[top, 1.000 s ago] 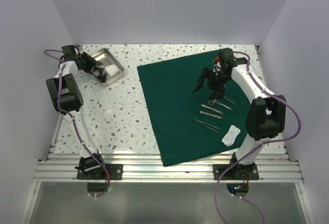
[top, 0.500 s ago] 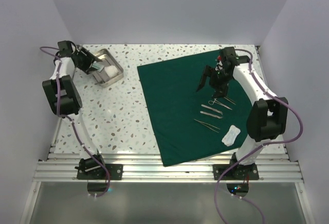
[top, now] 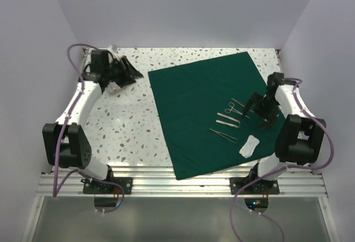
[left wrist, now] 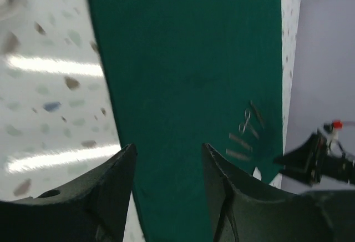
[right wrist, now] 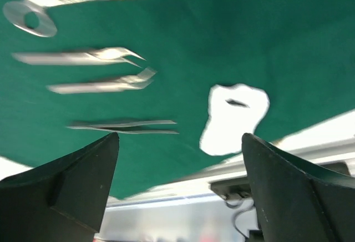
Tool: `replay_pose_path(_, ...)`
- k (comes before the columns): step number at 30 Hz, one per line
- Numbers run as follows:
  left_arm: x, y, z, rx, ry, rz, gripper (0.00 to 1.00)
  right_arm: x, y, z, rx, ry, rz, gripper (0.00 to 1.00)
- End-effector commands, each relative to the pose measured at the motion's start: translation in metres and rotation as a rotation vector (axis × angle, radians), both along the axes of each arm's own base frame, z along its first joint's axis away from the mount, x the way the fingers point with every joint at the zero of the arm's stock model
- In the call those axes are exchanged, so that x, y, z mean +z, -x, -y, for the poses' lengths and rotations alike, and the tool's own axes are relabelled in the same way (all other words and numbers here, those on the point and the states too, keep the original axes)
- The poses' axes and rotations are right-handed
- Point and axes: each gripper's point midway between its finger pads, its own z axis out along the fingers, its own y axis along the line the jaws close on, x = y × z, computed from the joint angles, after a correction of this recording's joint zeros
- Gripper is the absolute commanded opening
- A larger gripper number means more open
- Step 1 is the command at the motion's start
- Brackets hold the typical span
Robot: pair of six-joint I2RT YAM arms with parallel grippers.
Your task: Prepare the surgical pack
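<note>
The surgical pack (top: 194, 103) lies flat toward the table's (top: 122, 125) 3 o'clock, with instruments (top: 228, 121) and gauze (top: 249, 145) at its 4 o'clock. The left gripper (left wrist: 168, 147) and right gripper (right wrist: 178, 136) stand open, empty. Folding seems next: pinch a corner.

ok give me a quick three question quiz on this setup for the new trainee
1. True or false: the white gauze lies on the green drape.
2. The right tool is: A) shut on the scissors, B) open and empty, C) shut on the gauze.
3. Fill in: the metal instruments lie nearer the ____ arm.

Key: 1 true; 2 B; 3 right.
</note>
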Motion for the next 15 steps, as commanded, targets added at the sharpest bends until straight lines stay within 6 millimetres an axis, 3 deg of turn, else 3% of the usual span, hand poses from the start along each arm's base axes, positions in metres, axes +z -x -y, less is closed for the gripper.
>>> replay_pose_path(1, -0.031, 0.045, 0.059, -0.170, -0.030, -0.018, 0.54, -0.001, 0.030, 0.013, 0.053, 0.110, -0.017, 0.97)
replay_pose_path(4, -0.040, 0.076, 0.096, -0.295, -0.047, -0.001, 0.54, -0.015, 0.047, 0.020, 0.055, 0.140, -0.032, 0.99)
replay_pose_path(7, -0.046, 0.098, 0.120, -0.402, -0.076, 0.013, 0.55, -0.028, 0.056, 0.018, 0.067, 0.128, -0.057, 0.99)
replay_pose_path(10, -0.048, 0.115, 0.135, -0.484, -0.064, 0.012, 0.55, -0.026, 0.057, 0.018, 0.069, 0.126, -0.059, 0.99)
replay_pose_path(15, -0.042, 0.130, 0.139, -0.525, -0.057, 0.046, 0.56, -0.032, 0.065, 0.015, 0.046, 0.114, -0.102, 0.99)
